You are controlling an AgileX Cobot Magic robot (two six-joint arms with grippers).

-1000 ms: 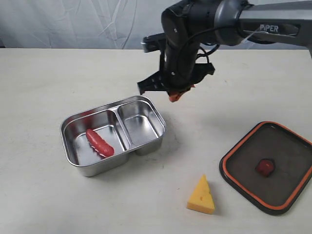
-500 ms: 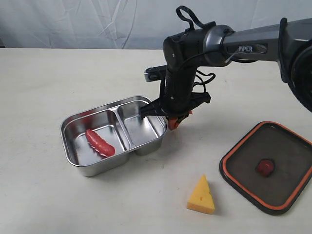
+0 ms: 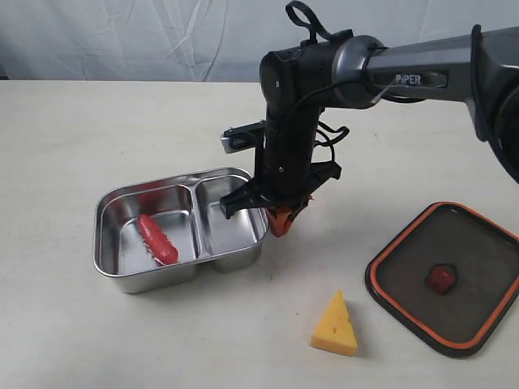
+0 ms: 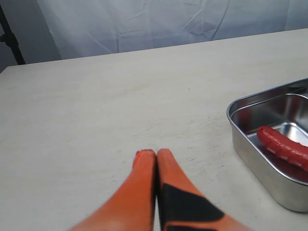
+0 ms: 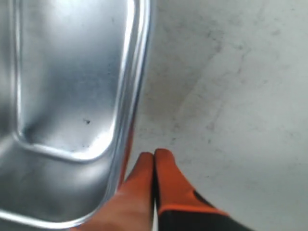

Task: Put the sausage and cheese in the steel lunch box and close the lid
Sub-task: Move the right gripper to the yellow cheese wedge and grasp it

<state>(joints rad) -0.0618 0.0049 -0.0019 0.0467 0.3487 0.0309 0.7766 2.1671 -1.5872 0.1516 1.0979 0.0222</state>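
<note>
Lunch box (image 3: 154, 279) perhaps against right gripper (image 3: 280, 224)

Below my left fingers (image 4: 143, 168) spreads a pale beige matte tabletop (image 4: 96, 106); beyond them hangs a wrinkled light grey cloth backdrop (image 4: 168, 21), softly lit.

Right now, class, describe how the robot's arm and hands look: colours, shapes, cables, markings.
The right arm is dark grey and black, its tube silver-grey with white PIPER lettering. Black cables loop over its joint. The right hand and left hand have tapered orange fingers with black patches.
</note>
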